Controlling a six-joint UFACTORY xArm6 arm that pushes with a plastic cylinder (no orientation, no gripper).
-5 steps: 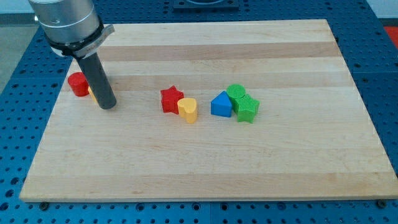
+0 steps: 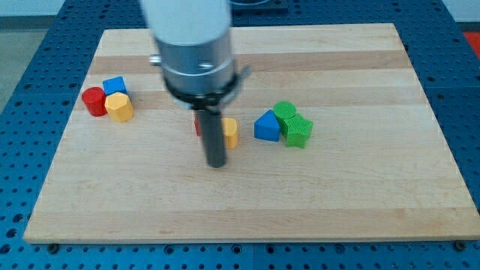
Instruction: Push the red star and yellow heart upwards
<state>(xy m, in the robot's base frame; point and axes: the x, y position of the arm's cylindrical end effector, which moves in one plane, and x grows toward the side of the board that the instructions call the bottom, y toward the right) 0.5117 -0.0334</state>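
Note:
The red star and the yellow heart sit side by side near the board's middle, the star mostly hidden behind my rod. My tip rests on the board just below them, between the two, a short way toward the view's bottom. The rod looks motion-blurred.
A blue triangular block and two green blocks cluster right of the heart. At the view's left stand a red cylinder, a blue block and a yellow hexagonal block. The wooden board has edges all round.
My rod has swept from the left cluster rightward and downward to just below the red star and yellow heart, uncovering the blue and yellow blocks at the left. No block has visibly moved.

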